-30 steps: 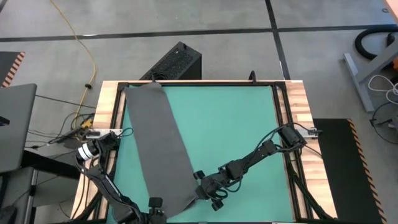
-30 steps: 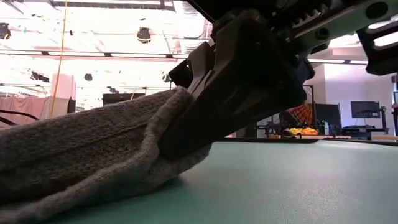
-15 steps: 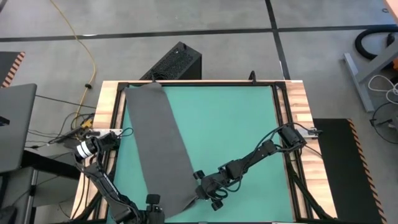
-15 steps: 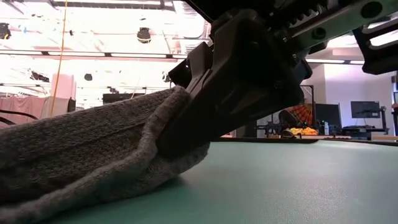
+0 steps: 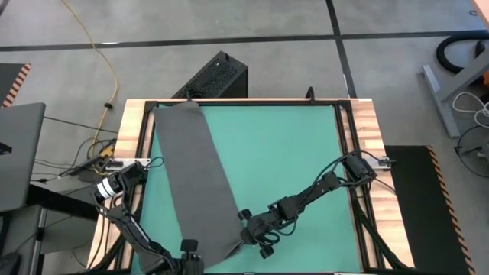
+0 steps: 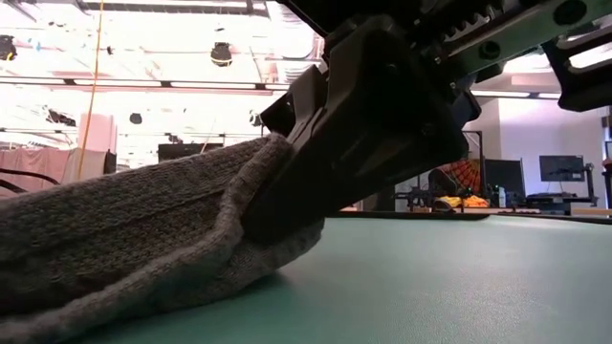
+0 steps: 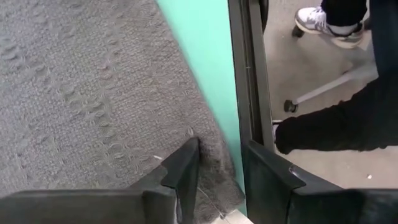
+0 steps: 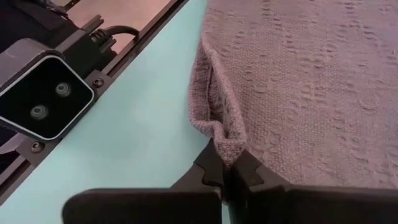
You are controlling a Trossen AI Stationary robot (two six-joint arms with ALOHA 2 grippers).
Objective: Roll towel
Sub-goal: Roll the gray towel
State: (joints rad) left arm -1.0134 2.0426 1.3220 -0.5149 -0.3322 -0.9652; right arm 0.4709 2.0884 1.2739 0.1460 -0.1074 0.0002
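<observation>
Right claw (image 5: pixel 246 237) pinched on towel (image 5: pixel 195 176) near corner; left claw (image 7: pixel 221 171) parted astride other corner, not gripping.

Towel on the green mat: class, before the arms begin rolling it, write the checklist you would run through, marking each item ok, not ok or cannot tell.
1. Right pincer shut on the towel corner: ok, a fold is pinched.
2. Left pincer has the other near corner: not ok, its fingers straddle the edge with a gap showing.
3. Towel flat and stretched along the green mat: ok in the high view.
4. Roll begun: not ok, only the pinched corner is raised.
5. Mat beside the towel free: ok.
6. Person's leg beside the table, clear of the arms: cannot tell.
</observation>
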